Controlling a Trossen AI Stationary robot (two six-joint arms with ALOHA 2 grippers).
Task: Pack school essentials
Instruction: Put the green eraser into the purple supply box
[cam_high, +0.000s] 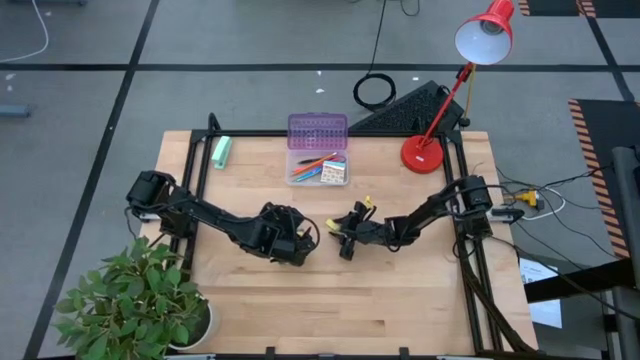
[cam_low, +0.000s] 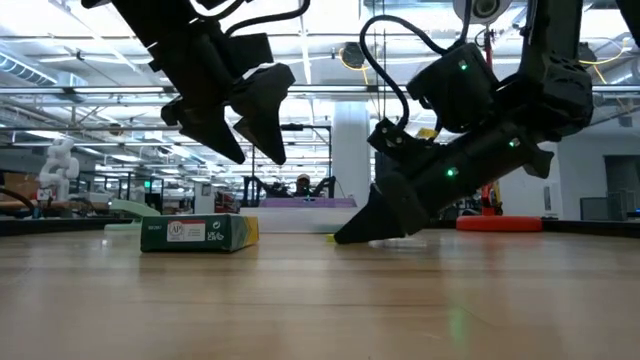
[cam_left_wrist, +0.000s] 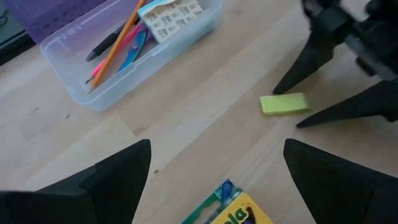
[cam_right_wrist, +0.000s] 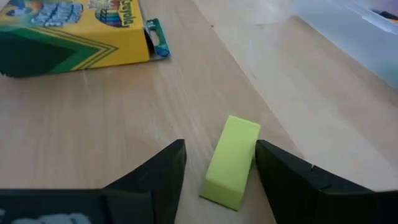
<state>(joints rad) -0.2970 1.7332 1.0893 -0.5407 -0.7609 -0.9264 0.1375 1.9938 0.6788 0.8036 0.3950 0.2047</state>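
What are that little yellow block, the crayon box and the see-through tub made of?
The yellow block looks like matte rubber or foam, perhaps an eraser: plain faces, soft edges. The crayon box seems printed cardboard, with a folded end flap. The tub appears to be clear, slightly glossy plastic; the pens show through its wall.

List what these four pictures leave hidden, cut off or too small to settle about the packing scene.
- Crayon box: hidden under the left arm in the high view; cut by the frame edge in both wrist views.
- Yellow piece: the right gripper straddles it; contact unclear.
- Clear box: contents too small in the high view, partly cropped in the left wrist view.
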